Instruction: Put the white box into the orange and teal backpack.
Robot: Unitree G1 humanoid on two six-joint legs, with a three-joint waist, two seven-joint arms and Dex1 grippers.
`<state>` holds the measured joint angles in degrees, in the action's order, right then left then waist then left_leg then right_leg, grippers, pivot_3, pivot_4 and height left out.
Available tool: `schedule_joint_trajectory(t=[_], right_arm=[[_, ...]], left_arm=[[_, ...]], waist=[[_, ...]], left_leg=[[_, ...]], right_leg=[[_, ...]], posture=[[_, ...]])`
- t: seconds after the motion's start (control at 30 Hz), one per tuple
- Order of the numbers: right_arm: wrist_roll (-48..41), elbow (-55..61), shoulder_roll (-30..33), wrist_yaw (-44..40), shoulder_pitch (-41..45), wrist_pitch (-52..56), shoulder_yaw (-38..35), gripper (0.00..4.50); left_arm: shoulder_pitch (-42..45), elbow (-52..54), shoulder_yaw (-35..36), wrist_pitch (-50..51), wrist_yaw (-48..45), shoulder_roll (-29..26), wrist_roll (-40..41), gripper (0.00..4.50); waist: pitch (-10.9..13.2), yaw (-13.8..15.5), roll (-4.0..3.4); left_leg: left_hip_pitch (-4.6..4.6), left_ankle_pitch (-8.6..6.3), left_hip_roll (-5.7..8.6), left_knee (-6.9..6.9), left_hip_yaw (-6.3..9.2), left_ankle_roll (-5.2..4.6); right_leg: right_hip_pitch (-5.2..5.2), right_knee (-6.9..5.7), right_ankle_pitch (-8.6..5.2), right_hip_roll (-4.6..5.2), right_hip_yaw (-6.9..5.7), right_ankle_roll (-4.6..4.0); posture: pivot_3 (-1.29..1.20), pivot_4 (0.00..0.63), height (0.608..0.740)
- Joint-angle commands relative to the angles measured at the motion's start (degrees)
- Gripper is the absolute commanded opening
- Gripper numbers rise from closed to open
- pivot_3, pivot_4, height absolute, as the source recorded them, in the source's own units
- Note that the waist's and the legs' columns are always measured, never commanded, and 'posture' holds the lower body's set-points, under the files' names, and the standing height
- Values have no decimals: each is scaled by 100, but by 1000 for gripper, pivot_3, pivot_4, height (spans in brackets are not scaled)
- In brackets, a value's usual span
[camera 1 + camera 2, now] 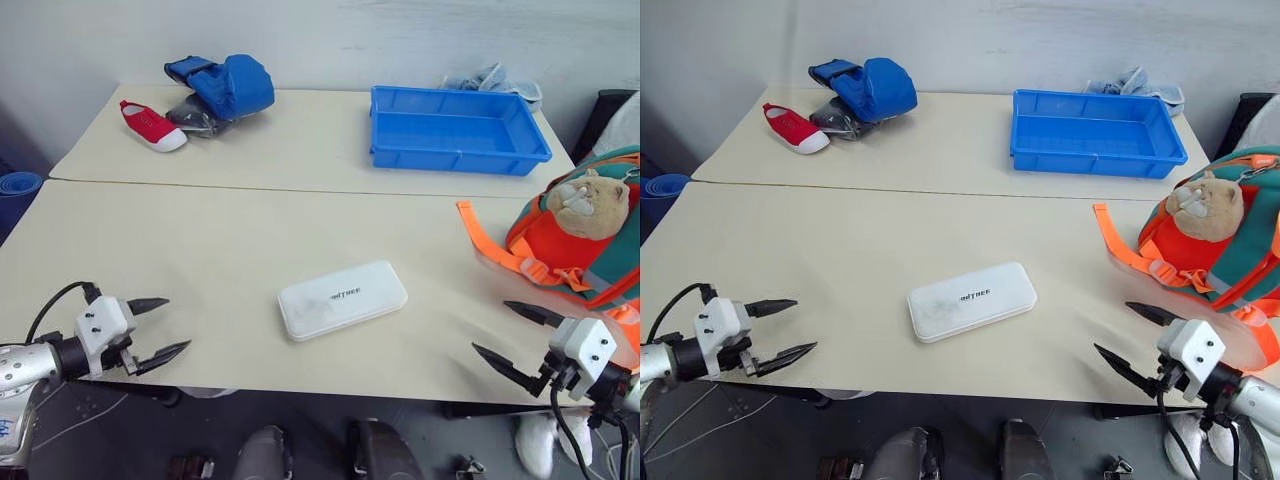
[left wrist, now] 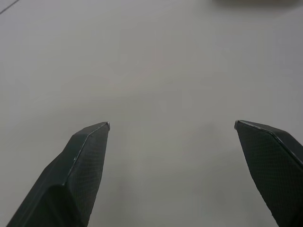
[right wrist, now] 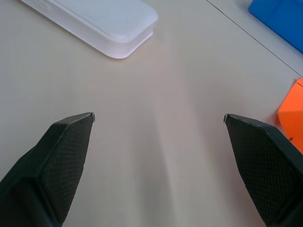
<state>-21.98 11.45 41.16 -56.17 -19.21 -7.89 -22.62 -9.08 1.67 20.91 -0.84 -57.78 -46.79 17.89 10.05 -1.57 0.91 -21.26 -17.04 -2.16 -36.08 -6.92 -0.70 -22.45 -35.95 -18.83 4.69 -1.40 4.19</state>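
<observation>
- Lying flat mid-counter [image 1: 200, 250], the white box [image 1: 342, 299] sits between the left end effector [image 1: 172, 325] and right end effector [image 1: 505, 332], both spread wide, empty
- Orange and teal backpack [image 1: 585, 240] rests at the counter's right edge
- Right wrist: white box ahead of the fingers [image 3: 57, 156]

Left hand [image 1: 166, 327], right hand [image 1: 506, 331]: white blocks, pointed black textured fingers, black cables, silver forearm.
</observation>
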Motion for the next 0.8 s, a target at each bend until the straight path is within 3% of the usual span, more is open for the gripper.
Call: schedule_joint_trajectory(t=[0.03,0.17,0.27,0.3,0.4,0.53,0.73,0.8], right_arm=[[-73,72,67,-28,83,-57,-86,4500],[-36,-44,147,-156,269,45,55,4500],[-92,346,234,184,768,887,385,4500],[-21,453,289,252,878,1096,487,4319],[185,585,357,433,1334,1635,935,3570],[719,311,302,609,2075,1838,1661,2207],[1264,-570,71,674,2898,1388,2256,83],[1400,-892,-75,713,3175,1241,2409,0]], left_arm=[[19,223,-1,292,-97,-164,142,4442],[50,360,-27,665,-262,-164,443,4442],[128,749,-1,1231,-145,-71,829,4442],[157,908,8,1390,-35,-13,922,4270],[170,1419,-294,1545,63,2,795,3586],[374,1580,-1012,1329,674,188,-120,2367],[624,1728,-1612,1373,920,694,-224,441],[820,1707,-1714,1471,1022,817,-240,26]], waist=[[0,-8,0],[1,-30,-1],[1,-47,0],[1,-40,-2],[1,-16,-3],[1,-7,-5],[1,-5,-2],[1,-5,-1]], left_leg=[[0,2,0,1,0,-3],[0,2,-3,1,-2,-2],[3,4,-3,-10,-3,-4],[2,5,-4,-12,-2,-5],[2,8,-4,-10,1,1],[0,14,-1,-10,-2,11],[-8,15,0,-22,-8,12],[-10,15,-1,-32,-9,12]], right_leg=[[-1,0,-1,-1,0,-1],[-3,-1,-2,-8,-1,-3],[0,-10,-1,-7,0,-2],[-1,-15,-1,-6,0,-2],[-3,-16,-2,-5,0,-3],[-3,-11,-2,-8,0,-2],[-4,-10,1,-13,0,2],[-3,-15,2,-15,0,4]], posture=[[0,150,740],[0,150,740],[0,150,740],[0,150,740],[0,150,740],[0,150,740],[0,150,740],[0,150,740]])
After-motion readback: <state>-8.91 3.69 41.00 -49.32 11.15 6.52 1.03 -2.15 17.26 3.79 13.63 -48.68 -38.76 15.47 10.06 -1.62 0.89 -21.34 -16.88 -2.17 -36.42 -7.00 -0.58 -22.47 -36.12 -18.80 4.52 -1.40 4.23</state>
